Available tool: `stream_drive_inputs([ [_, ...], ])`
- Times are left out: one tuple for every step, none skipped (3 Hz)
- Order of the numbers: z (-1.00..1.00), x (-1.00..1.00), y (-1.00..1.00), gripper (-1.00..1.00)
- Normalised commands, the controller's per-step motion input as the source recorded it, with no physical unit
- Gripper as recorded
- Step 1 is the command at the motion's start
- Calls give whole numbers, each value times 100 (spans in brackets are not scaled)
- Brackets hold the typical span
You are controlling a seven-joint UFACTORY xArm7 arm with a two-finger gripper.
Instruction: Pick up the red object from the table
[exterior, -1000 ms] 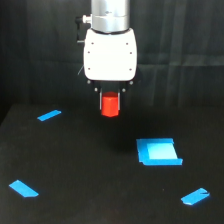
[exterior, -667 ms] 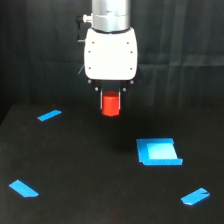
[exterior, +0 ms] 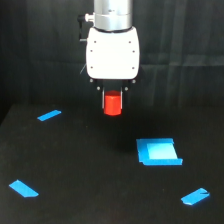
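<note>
We see our hand [exterior: 113,100] grasping the matte red block [exterior: 113,104], lifted off the flat black surface [exterior: 90,170].

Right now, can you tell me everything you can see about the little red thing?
The red object is a small, matte, red-orange block standing upright. Its top sits between the two dark fingers of the end effector, under the white arm housing. Its lower part pokes out below them. It looks lifted off the black table, though the exterior view alone cannot settle that. Nothing else touches it.
</note>
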Motion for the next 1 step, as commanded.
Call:
stream_drive_inputs([
  [1,-4,1,-100],
])
